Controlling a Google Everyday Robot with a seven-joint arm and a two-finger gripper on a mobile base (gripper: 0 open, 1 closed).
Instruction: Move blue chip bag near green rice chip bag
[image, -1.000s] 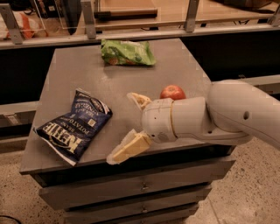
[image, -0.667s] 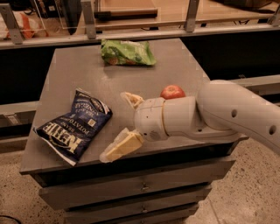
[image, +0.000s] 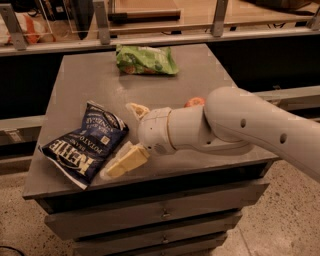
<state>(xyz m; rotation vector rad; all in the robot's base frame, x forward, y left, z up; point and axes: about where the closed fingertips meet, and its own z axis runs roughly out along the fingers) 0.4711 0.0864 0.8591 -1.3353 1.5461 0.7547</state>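
The blue chip bag (image: 86, 143), dark navy with white lettering, lies flat at the front left of the grey table (image: 90, 80). The green rice chip bag (image: 145, 60) lies at the table's far edge, near the middle. My gripper (image: 126, 139) is open, just right of the blue bag. One cream fingertip (image: 136, 110) points up and the other (image: 123, 164) reaches down by the bag's right edge. The white arm comes in from the right.
A red apple (image: 195, 102) sits on the table behind the arm, mostly hidden. Drawers (image: 160, 215) run below the table front. A railing with posts (image: 102, 22) stands behind the table. Speckled floor lies around it.
The gripper has moved left across the table toward the blue bag, and its lower finger is now beside the bag's right edge. Both bags have stayed put.
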